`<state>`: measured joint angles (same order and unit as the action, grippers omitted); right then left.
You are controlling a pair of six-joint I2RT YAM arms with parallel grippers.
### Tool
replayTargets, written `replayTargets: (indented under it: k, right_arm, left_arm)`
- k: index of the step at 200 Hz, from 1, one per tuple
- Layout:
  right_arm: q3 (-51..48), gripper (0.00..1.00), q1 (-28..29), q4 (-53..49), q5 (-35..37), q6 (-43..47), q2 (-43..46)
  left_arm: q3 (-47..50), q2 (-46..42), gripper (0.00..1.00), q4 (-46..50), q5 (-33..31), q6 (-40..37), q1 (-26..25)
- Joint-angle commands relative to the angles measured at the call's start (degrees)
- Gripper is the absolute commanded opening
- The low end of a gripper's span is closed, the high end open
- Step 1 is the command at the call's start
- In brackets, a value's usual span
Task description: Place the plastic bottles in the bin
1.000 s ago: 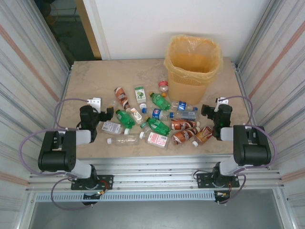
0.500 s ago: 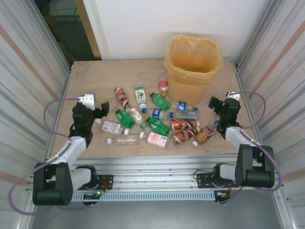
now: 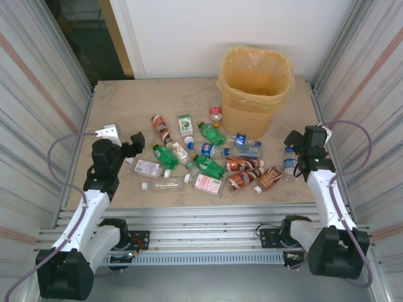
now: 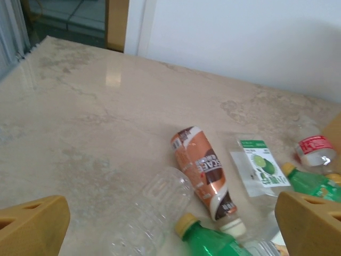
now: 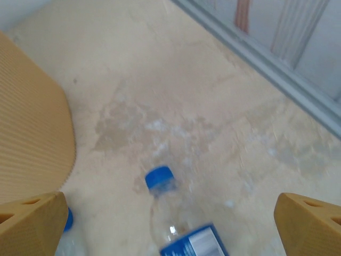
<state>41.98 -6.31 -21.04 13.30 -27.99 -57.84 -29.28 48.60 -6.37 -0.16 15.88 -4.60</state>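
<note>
Left tool [image 3: 136, 142] is spread wide and grips nothing. It hangs over the worktop [image 3: 119, 104] at the left edge of the scatter of bottles [image 3: 201, 157]. From its wrist a brown bottle [image 4: 201, 172] lies on its side ahead, with a clear bottle [image 4: 154, 205] just beside it on the left. A green bottle [image 4: 213, 240] with a yellow cap is nearest, and a lime-labelled bottle [image 4: 258, 168] lies to the right.

Right tool [image 3: 292, 139] is just as wide and empty, over by the right rail. A blue-capped bottle [image 5: 178, 218] lies on the worktop below it, between its fingers [image 5: 32, 224] and apart from both.

All the bottles I can see are on the worktop, in a loose heap across the middle between the two arms. One red-labelled bottle [image 3: 216, 114] sits just beside the foot of the bin [image 3: 249, 116]. That bin stands upright at the back of the worktop, its orange liner folded over the rim.
</note>
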Motion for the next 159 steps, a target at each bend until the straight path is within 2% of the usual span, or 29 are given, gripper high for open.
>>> replayTargets:
  k: [1,33,54,92,159]
  right_arm:
    - [2.9,0.98,-1.3,-15.2,-5.2,-2.1,0.9]
    - [7.1,0.98,-2.6,-25.5,-9.2,-0.7,-3.1]
    - [8.6,0.98,-2.9,-28.4,-11.3,1.3,-5.6]
    - [9.8,0.98,-4.3,-28.8,-16.5,2.5,-11.0]
    - [11.7,0.99,-5.3,-25.6,-18.9,2.9,-21.3]
  left_arm:
    - [-1.3,-1.5,0.99,3.3,3.8,5.7,-0.2]
    - [0.4,-2.3,0.99,1.3,7.0,7.3,-0.2]
    - [0.6,-2.4,0.99,0.8,7.4,7.2,-0.3]
    - [0.6,-1.8,0.99,0.7,7.9,6.9,-0.3]
    - [0.1,-1.3,0.99,2.5,6.1,7.6,-0.2]
